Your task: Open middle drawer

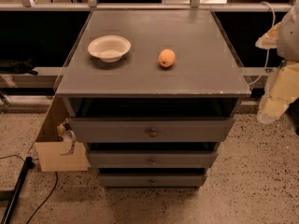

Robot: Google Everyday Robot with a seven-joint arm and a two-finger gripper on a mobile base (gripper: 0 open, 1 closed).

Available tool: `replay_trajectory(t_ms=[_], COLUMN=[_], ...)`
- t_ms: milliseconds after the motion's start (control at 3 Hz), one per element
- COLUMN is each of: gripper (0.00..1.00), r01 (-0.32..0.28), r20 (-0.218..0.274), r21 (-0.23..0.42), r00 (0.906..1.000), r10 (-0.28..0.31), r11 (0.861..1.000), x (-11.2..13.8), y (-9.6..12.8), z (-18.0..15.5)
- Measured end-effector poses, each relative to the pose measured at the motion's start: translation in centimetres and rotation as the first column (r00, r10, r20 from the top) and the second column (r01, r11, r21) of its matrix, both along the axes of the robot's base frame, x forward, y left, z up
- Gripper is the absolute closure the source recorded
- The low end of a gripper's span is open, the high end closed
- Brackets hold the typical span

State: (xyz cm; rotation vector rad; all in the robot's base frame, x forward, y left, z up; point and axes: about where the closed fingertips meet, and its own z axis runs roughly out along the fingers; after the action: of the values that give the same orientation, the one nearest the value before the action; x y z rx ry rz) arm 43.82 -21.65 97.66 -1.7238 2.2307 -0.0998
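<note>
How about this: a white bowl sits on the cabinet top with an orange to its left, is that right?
Not quite. The camera view shows the orange to the right of the white bowl, not the left; both sit on the cabinet top. The gripper hangs at the right edge, apart from the middle drawer.

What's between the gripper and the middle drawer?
Just bare speckled floor, in the camera view; the gripper hangs at the right edge, away from the middle drawer.

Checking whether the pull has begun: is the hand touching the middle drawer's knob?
Apart. The camera view shows the hand at the picture's right edge, well clear of the middle drawer's knob, with floor between them.
</note>
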Motion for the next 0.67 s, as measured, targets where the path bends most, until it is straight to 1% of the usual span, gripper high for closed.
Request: replay_trajectory(t_ms=[333, 667], gripper=[0.00, 0.00], r01=[0.000, 0.031], r20=[0.000, 0.013], r21=[0.000, 0.045], r00=[1.0000, 0.9994], r10=[0.000, -0.031], r11=[1.000, 0.998], x=[0.00, 0.32], y=[0.00, -0.04], z=[0.00, 0.09])
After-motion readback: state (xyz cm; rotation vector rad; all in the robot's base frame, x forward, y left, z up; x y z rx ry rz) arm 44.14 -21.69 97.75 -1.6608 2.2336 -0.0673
